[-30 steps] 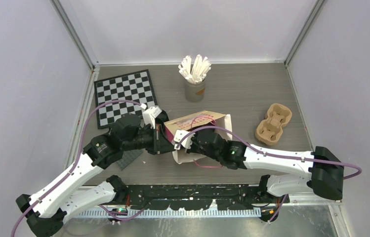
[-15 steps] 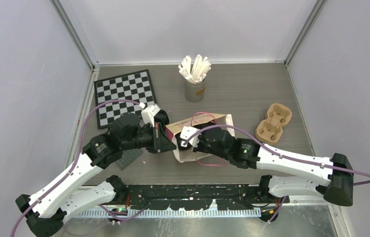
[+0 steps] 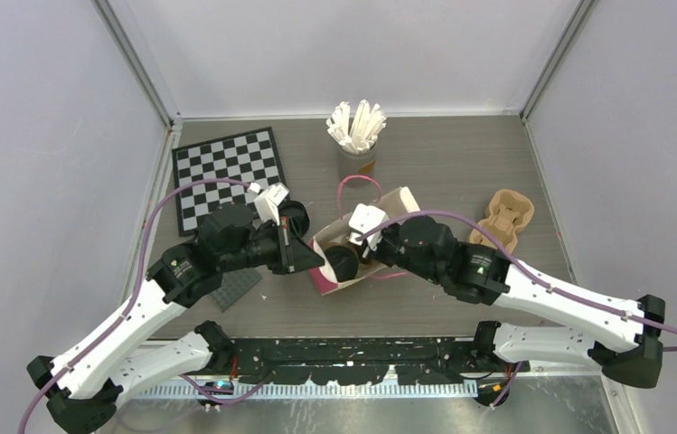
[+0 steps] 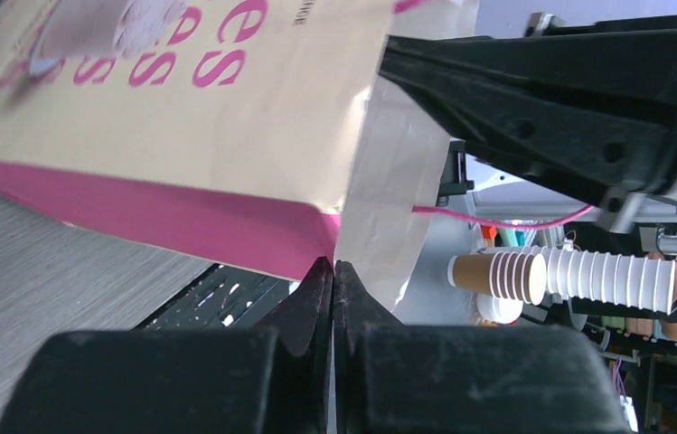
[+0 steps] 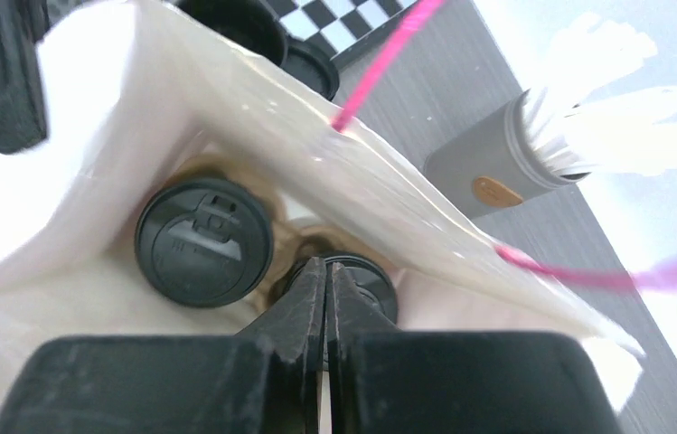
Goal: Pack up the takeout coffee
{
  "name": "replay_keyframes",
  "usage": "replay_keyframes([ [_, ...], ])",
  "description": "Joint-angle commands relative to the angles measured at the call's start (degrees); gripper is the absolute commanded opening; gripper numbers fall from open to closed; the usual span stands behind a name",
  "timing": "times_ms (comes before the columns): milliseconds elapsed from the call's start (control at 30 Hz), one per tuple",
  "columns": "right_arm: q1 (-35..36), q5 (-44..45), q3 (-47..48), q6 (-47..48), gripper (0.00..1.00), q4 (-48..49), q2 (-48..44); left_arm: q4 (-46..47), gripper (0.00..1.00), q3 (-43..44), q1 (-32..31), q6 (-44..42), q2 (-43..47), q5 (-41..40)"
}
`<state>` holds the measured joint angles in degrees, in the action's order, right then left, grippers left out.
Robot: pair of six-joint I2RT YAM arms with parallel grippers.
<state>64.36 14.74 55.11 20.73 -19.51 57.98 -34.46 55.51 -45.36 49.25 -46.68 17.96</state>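
Left claw (image 4: 333, 268) clamps bag (image 4: 181, 127) edge, right claw (image 5: 325, 268) closed at bag mouth; I count 2 cups (image 5: 203, 240) inside, nearly done.

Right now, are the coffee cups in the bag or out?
In: two lidded cups show inside the open bag.

Both arms reach inward, wrists close together; left tool (image 4: 333, 271) fingers pressed together, right tool (image 5: 325, 271) likewise.

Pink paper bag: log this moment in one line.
pink paper bag: mouth open | contents: two lidded coffee cups inside | left gripper: shut on bag edge | right gripper: shut, at bag mouth
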Motion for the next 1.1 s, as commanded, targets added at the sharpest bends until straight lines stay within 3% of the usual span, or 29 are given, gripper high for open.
replay_keyframes([
  [0,-0.49,1.38,6.11,-3.78,0.08,-1.74,-2.82,2.46,0.00,2.78,-0.17,2.04,0.51,-2.14],
  [400,-1.63,6.08,13.45,-8.03,0.11,-7.27,-2.22,2.91,0.00,-0.09,-0.16,6.74,2.41,-4.73],
  [633,-1.71,8.31,21.42,-8.56,0.22,-11.88,-0.37,-1.33,0.05,0.63,-0.16,6.04,5.17,-8.25],
  [933,-1.74,13.60,27.45,-17.25,0.30,-15.96,-0.37,-3.83,0.22,-0.23,-0.17,5.59,8.99,-12.96],
  [1067,-1.71,21.15,29.15,-27.37,0.38,-18.20,0.16,-6.96,0.40,3.22,-0.19,2.38,9.33,-16.37],
])
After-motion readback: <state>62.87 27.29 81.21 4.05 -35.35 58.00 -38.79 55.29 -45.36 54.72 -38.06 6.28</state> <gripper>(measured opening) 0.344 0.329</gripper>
